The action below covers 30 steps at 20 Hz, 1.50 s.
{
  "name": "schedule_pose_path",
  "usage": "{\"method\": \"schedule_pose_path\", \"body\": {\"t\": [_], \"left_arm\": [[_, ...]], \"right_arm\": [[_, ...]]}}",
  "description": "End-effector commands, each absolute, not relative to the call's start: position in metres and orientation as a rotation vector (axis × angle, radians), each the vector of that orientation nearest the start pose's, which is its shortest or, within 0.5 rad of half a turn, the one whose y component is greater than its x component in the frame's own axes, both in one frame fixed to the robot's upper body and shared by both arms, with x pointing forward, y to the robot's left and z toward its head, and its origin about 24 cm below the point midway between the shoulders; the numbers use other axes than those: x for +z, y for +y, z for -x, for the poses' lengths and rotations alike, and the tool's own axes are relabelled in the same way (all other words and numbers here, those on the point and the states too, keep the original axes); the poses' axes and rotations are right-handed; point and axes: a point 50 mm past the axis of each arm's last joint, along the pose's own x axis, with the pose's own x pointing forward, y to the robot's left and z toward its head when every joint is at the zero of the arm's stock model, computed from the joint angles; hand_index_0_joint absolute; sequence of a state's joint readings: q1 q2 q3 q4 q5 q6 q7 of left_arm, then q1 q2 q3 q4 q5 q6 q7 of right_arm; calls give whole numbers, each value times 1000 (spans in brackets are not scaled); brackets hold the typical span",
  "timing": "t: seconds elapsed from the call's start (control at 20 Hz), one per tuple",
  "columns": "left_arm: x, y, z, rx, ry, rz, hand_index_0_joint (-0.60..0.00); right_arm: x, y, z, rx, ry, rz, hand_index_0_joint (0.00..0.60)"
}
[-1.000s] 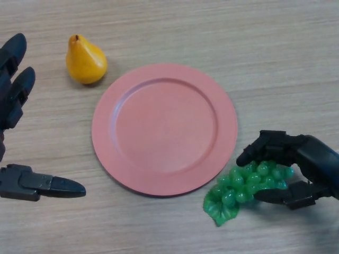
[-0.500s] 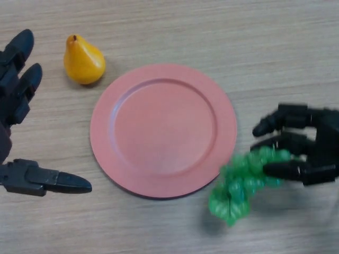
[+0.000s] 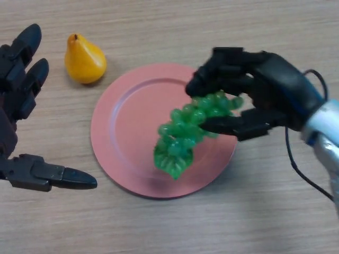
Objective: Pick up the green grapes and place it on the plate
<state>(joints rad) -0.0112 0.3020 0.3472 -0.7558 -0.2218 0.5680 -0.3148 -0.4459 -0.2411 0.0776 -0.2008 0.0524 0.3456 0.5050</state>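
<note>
A bunch of green grapes [image 3: 186,131] with a green leaf at its lower end hangs over the right half of the pink plate [image 3: 127,127]. My right hand [image 3: 259,95] is shut on the bunch's upper end, fingers above and thumb below. Whether the leaf touches the plate cannot be told. At the left edge of the view my left hand [image 3: 18,90] stays open, fingers straight, thumb stretched out low, well apart from the plate.
A yellow pear [image 3: 83,59] lies on the wooden table [image 3: 159,227] just beyond the plate's upper left rim, close to the fingers of my left hand.
My right hand has lifted the grapes off the table at the plate's lower right and carried them up and left, over the plate. The left hand shifted slightly.
</note>
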Motion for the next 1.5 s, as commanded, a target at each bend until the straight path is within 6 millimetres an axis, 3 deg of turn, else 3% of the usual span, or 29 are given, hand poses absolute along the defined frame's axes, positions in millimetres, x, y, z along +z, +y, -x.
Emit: {"method": "schedule_pose_path", "body": {"t": [0.05, 0.25, 0.3, 0.45, 0.5, 0.55, 0.7, 0.9, 1.1, 1.15, 1.35, 1.5], "left_arm": [[205, 224, -204, -94, -384, -239, 0], [200, 227, -206, -85, -373, -240, 0], [200, 227, -206, -85, -373, -241, 0], [198, 226, -209, -55, -379, -284, 0], [197, 226, -211, -37, -381, -303, 0], [197, 223, -214, -24, -377, -318, 0], [196, 218, -213, -54, -386, -338, 0], [193, 216, -212, -76, -368, -294, 0], [192, 215, -211, -91, -373, -326, 0], [188, 211, -208, -130, -379, -426, 0], [189, 217, -204, -116, -408, -448, 0], [186, 217, -208, -88, -369, -432, 0]], "right_arm": [[219, -102, -308, 559, -562, 299, 600], [207, -95, -319, 499, -494, 380, 600], [207, -95, -319, 498, -495, 383, 550], [207, -96, -318, 470, -509, 395, 150], [208, -98, -316, 455, -520, 400, 50], [212, -103, -311, 448, -523, 407, 0], [217, -111, -302, 426, -546, 402, 0], [215, -136, -282, 375, -546, 404, 0], [210, -165, -251, 266, -593, 433, 0], [206, -171, -239, 250, -609, 435, 0], [203, -182, -221, 196, -557, 263, 0], [198, -178, -215, 188, -511, 170, 0]]}}
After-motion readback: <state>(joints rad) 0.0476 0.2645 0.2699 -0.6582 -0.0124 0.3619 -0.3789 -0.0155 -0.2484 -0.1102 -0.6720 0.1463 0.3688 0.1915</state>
